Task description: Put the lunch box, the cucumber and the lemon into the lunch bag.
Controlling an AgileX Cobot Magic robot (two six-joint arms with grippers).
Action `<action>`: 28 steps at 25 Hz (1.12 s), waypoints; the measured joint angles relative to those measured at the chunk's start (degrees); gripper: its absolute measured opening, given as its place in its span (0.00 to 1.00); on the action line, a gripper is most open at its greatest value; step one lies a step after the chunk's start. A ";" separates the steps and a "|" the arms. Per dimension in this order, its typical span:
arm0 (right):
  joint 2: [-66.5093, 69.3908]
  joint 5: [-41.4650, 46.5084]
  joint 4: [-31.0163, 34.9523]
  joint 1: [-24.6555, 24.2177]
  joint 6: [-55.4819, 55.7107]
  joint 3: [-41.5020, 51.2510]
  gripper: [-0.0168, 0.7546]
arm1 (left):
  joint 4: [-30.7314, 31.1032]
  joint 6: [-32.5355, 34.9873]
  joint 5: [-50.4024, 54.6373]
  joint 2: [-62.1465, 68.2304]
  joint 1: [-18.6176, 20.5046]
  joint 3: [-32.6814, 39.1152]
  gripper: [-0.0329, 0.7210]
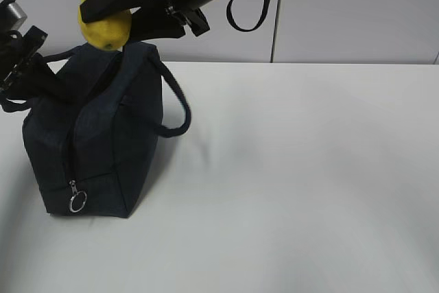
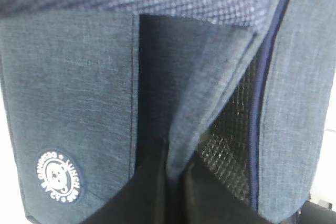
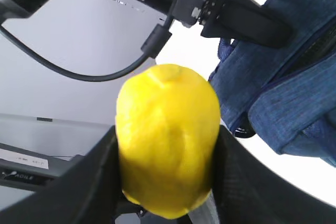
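The navy lunch bag [image 1: 103, 135] stands at the table's left, its top unzipped and its dark inside [image 2: 231, 150] showing. My left gripper [image 2: 176, 169] is shut on a fold of fabric at the bag's upper edge and holds the mouth apart. The yellow lemon [image 1: 104, 27] hangs just above the bag's top, with my right gripper [image 1: 110, 20] shut on it. In the right wrist view the lemon [image 3: 167, 140] fills the gap between the black fingers [image 3: 247, 182], with the bag [image 3: 283, 87] beyond. The lunch box and the cucumber are out of view.
One loop handle [image 1: 180, 111] hangs down the bag's right side. The zipper's ring pull [image 1: 77, 202] dangles low on the near end. White table [image 1: 309, 169] stretches to the right. A black cable loop [image 1: 247, 12] hangs from the right arm.
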 joint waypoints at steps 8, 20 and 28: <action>0.00 -1.53 -3.32 0.00 -0.22 -0.10 0.50 | -0.33 0.00 0.00 0.00 0.00 0.00 0.03; 8.17 -14.32 10.29 0.17 -4.12 -0.31 0.50 | -2.72 0.35 0.13 0.00 0.00 0.00 0.03; 13.41 -14.68 6.57 0.52 -5.85 -0.31 0.50 | -2.97 0.35 0.13 0.00 0.00 0.00 0.03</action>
